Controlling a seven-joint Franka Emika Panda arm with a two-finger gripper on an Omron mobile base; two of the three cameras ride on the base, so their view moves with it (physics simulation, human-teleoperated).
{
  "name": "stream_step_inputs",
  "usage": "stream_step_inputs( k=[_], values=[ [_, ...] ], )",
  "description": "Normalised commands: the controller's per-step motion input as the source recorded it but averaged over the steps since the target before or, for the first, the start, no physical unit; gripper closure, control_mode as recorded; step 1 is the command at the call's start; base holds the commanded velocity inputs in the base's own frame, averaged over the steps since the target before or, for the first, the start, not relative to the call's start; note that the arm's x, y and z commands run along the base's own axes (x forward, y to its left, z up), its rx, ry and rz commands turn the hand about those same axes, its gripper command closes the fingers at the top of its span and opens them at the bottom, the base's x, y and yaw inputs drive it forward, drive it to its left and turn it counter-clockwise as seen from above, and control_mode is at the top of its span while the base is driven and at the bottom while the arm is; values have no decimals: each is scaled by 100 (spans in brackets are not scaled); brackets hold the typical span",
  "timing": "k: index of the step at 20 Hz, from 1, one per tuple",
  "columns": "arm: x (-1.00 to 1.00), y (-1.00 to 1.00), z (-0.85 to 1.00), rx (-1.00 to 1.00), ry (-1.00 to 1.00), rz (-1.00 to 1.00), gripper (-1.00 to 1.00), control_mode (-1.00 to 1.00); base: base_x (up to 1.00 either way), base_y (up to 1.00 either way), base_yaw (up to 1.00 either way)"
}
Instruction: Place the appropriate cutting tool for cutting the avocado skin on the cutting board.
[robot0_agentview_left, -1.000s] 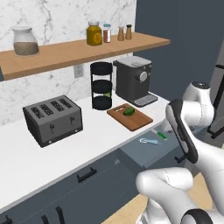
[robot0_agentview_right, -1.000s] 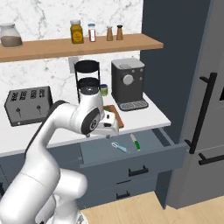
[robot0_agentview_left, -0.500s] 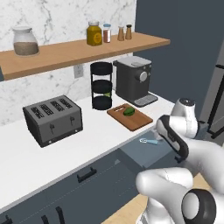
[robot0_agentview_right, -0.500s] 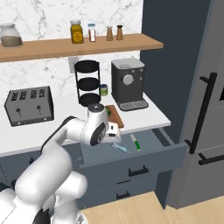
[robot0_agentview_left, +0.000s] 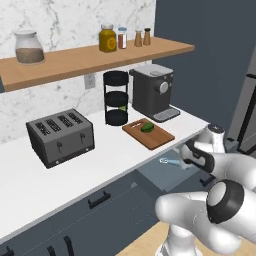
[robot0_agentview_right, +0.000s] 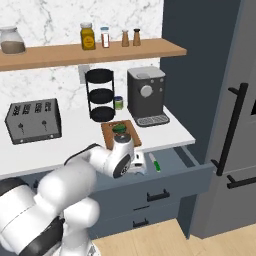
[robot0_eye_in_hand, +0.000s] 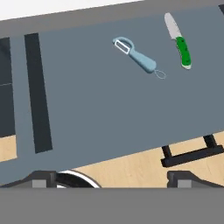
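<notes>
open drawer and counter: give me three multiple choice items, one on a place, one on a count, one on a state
1. Where does the small knife with the bright green handle lie?
A. on the brown wooden cutting board
B. in the open grey drawer
C. on the wooden shelf

2. How many utensils lie in the drawer?
A. one
B. two
C. four

3. What is the state of the brown wooden cutting board?
A. bare
C. it carries a toaster
B. it carries the small dark green avocado

Key: 1 B, the hand view shows the knife on the drawer floor. 2 B, the knife and a light-blue peeler lie there, apart. 3 B, the avocado rests on the board beside the black coffee machine.
</notes>
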Motion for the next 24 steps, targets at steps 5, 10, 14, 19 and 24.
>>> stream_step_inputs(
  k=[5, 10, 14, 19, 24],
  values=[
    [5, -6, -50, 0, 5, 4, -100, -100, 0, 0, 0],
    [-16, -23, -30, 0, 10, 1, -100, -100, 0, 0, 0],
    [-45, -31, -32, 0, 13, 0, -100, -100, 0, 0, 0],
    [-8, -3, 42, 0, 0, 0, -100, -100, 0, 0, 0],
    [80, 15, 46, 1, 0, 0, -100, -100, 0, 0, 0]
  ],
)
